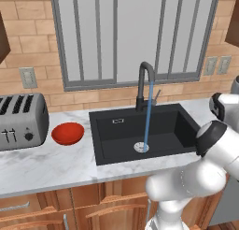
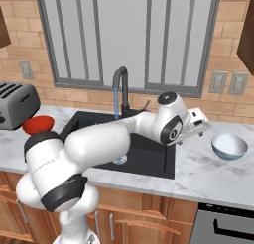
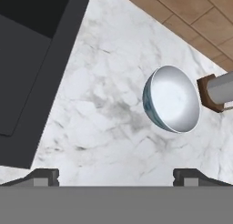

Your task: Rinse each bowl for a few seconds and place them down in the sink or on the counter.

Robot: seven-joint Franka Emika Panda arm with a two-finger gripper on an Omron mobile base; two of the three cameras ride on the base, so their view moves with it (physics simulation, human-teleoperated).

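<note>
Bowls come to two. One red bowl [image 1: 67, 133] sits on the counter [image 1: 42, 166] left of the sink [image 1: 116, 142], just beside one silver toaster [image 1: 21, 121]. One pale blue-white bowl [image 2: 229, 146] sits on the counter right of the sink, standing upright with nothing in it. One black sink has one round silver drain [image 1: 141, 147]. One tall dark faucet [image 1: 144, 82] sends one thin blue stream of water [image 1: 148, 112] down onto the drain. The gripper [image 3: 116, 175] hangs over the marble between the sink and the pale bowl. Its two dark fingertips [image 3: 43, 176] stand far apart and hold nothing. One small brown and grey thing [image 3: 217, 92] sits just beside the pale bowl; I cannot tell what it is. No words can be read on anything.
</note>
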